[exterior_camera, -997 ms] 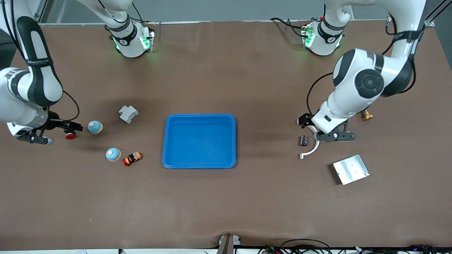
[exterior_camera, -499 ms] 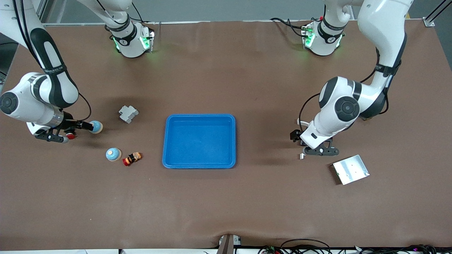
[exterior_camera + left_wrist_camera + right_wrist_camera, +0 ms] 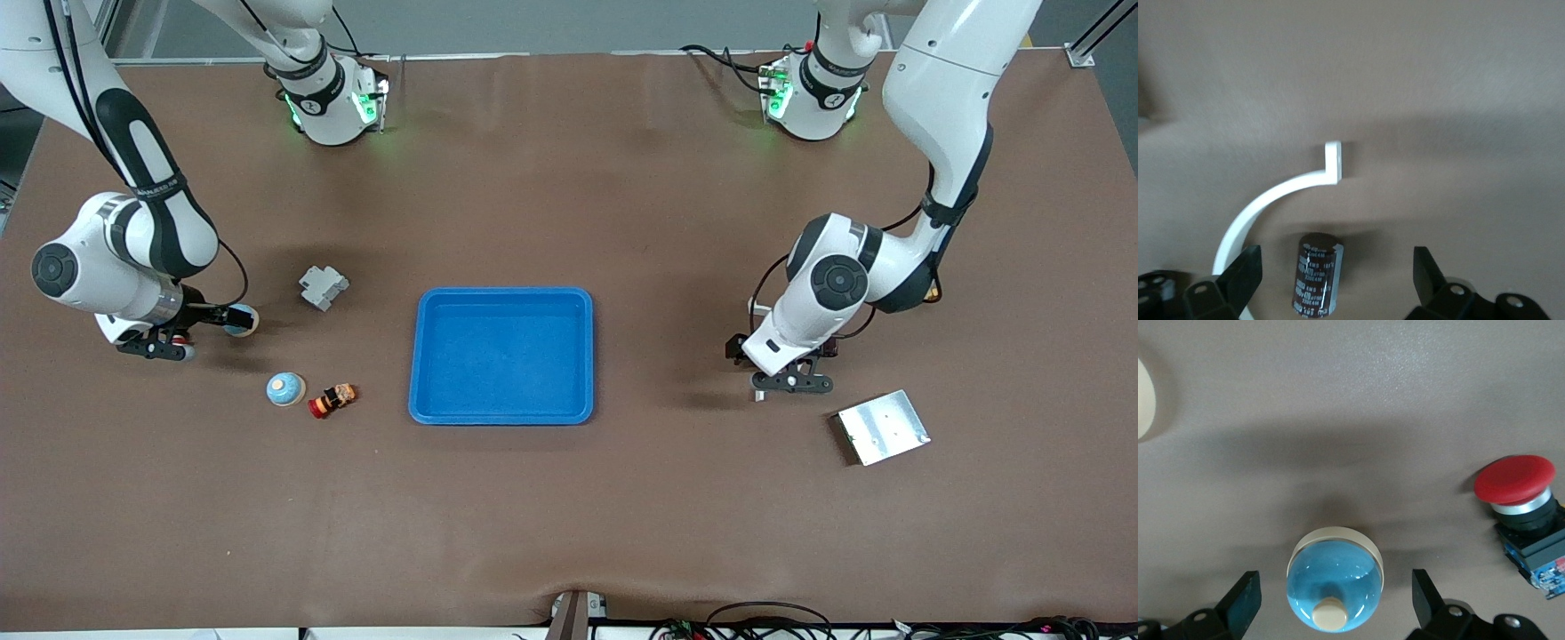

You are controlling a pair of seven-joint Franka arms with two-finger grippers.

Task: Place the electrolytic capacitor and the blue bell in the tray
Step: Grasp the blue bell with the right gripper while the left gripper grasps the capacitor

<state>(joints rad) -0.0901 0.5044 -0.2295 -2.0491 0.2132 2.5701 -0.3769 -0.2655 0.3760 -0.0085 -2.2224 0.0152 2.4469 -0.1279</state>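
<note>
The blue tray (image 3: 502, 356) lies in the middle of the table. The dark electrolytic capacitor (image 3: 1317, 273) lies on its side. My left gripper (image 3: 1336, 268) (image 3: 791, 382) is open over it, a finger standing clear on either side; the arm hides it in the front view. A blue bell (image 3: 1335, 590) (image 3: 243, 321) with a cream knob sits upright under my open right gripper (image 3: 1336, 592) (image 3: 156, 348), fingers apart from its sides. A second blue bell (image 3: 285, 389) stands nearer the front camera.
A white curved piece (image 3: 1271, 200) lies beside the capacitor. A silver plate (image 3: 883, 427) lies nearer the front camera at the left arm's end. A red push-button (image 3: 1521, 493) sits next to the bell. A grey block (image 3: 323, 287) and a small red-orange part (image 3: 332, 400) lie toward the tray.
The left gripper has come over the capacitor and now covers it in the front view. The right gripper has shifted toward the tray, over the bell. Both stayed open.
</note>
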